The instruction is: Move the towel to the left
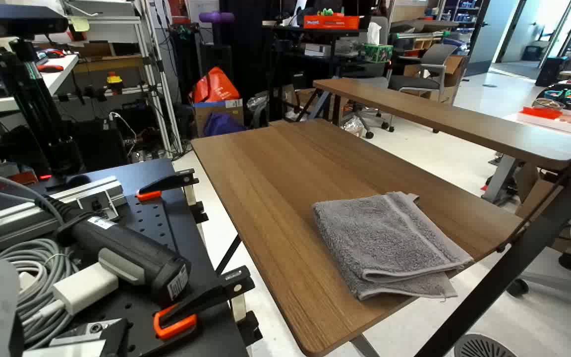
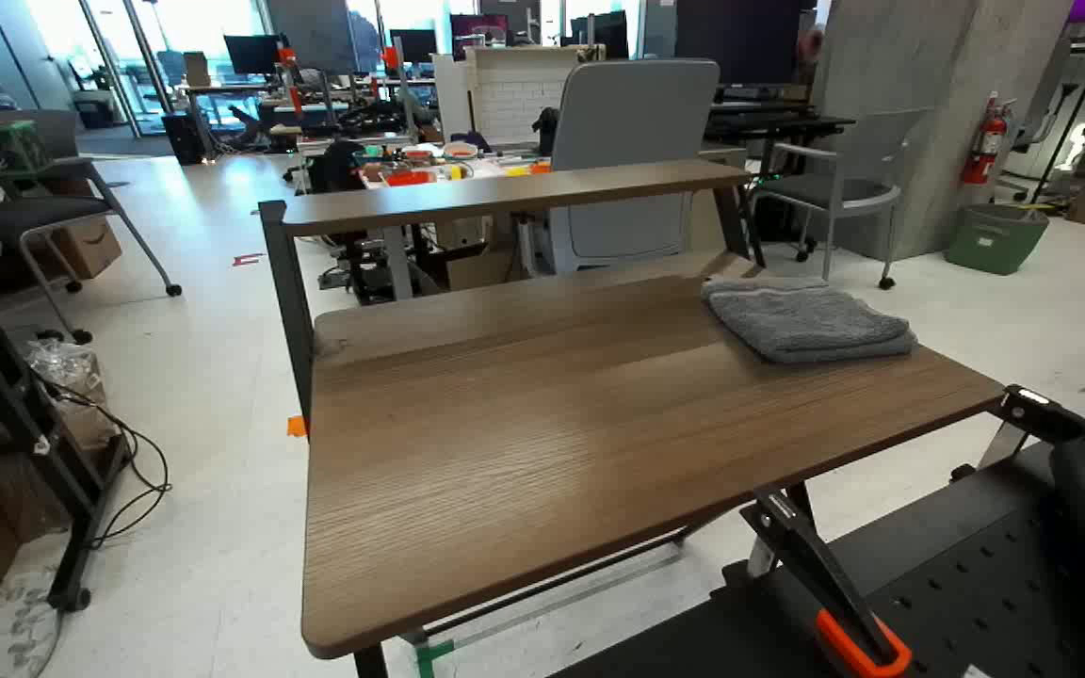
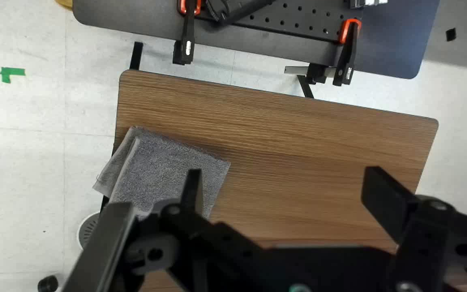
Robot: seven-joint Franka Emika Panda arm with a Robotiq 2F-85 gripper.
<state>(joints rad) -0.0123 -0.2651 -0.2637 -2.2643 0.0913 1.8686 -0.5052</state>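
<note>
The grey towel (image 1: 387,240) lies folded on the brown wooden table (image 1: 265,193), near one end, with a corner reaching past the edge. It also shows in an exterior view (image 2: 806,320) and in the wrist view (image 3: 168,170), on the left. My gripper (image 3: 285,170) is open and empty, high above the table. In the wrist view its left finger overlaps the towel and its right finger shows over bare wood. Part of the towel is hidden behind the left finger. The gripper does not show in either exterior view.
A raised wooden shelf (image 1: 439,119) runs along the table's far side on dark posts (image 2: 283,320). A black bench (image 3: 266,36) stands across a gap from the table. Its black and orange clamps (image 3: 347,52) stick out into the gap. A barcode-scanner-like black tool (image 1: 127,248) and cables (image 1: 42,263) lie on the bench.
</note>
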